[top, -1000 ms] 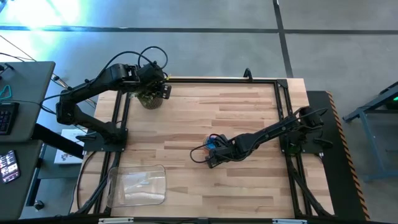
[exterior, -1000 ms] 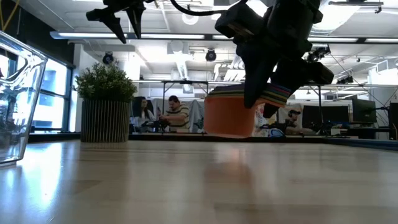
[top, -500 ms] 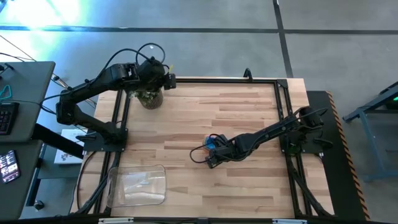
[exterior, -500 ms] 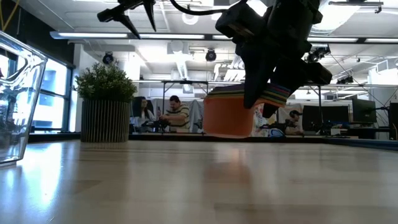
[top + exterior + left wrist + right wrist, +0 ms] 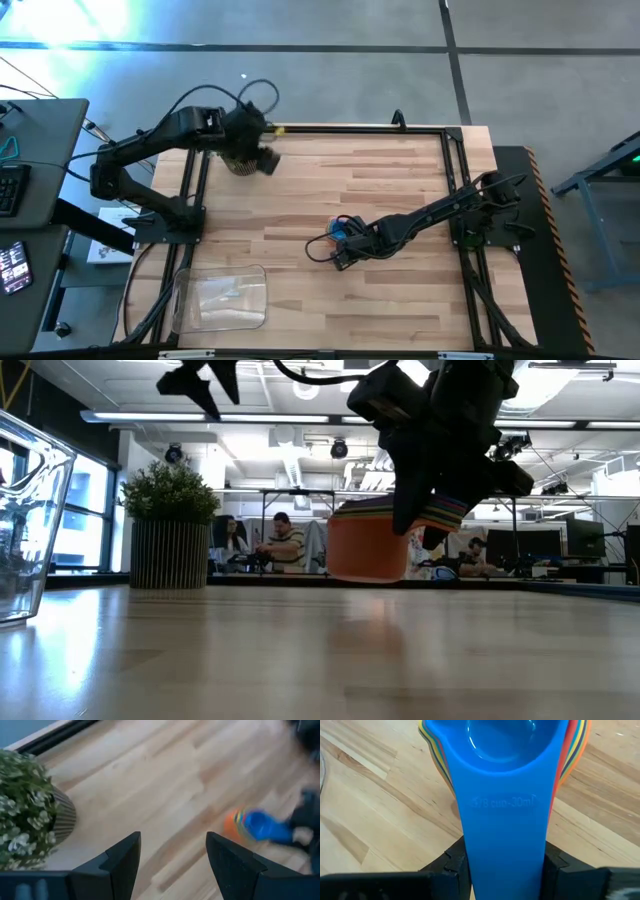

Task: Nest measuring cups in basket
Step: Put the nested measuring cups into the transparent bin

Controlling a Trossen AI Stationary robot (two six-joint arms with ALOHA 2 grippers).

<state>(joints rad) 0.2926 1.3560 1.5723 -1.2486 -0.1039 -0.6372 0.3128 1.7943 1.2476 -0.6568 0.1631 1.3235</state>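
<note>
The measuring cups (image 5: pixel 505 750) are nested in one stack, blue on top and orange outermost (image 5: pixel 367 548), with striped handle edges. My right gripper (image 5: pixel 505 870) is shut on the stack's handles over the table's middle (image 5: pixel 345 229). My left gripper (image 5: pixel 172 855) stands open high above the potted plant (image 5: pixel 240 158) at the far left, holding nothing. The clear basket (image 5: pixel 220 298) rests flat on the table near its front left corner. My right gripper pinches the stacked handles by their two long side edges (image 5: pixel 470 840), one finger (image 5: pixel 457 862) on each side. The fingers slant down from the table's right and run along the handle toward the bowls. The stack hangs about level, clear of the table (image 5: pixel 367 575).
The potted plant (image 5: pixel 25 805) stands at the far left under my left arm. The basket's clear wall (image 5: pixel 30 530) rises at the near left. Bare wooden tabletop (image 5: pixel 400 290) lies between cups and basket. People sit at desks (image 5: pixel 280 545) beyond the table.
My left gripper has rolled and swung about above the plant, staying open and at about the same height. My right gripper and the cup stack have kept still.
</note>
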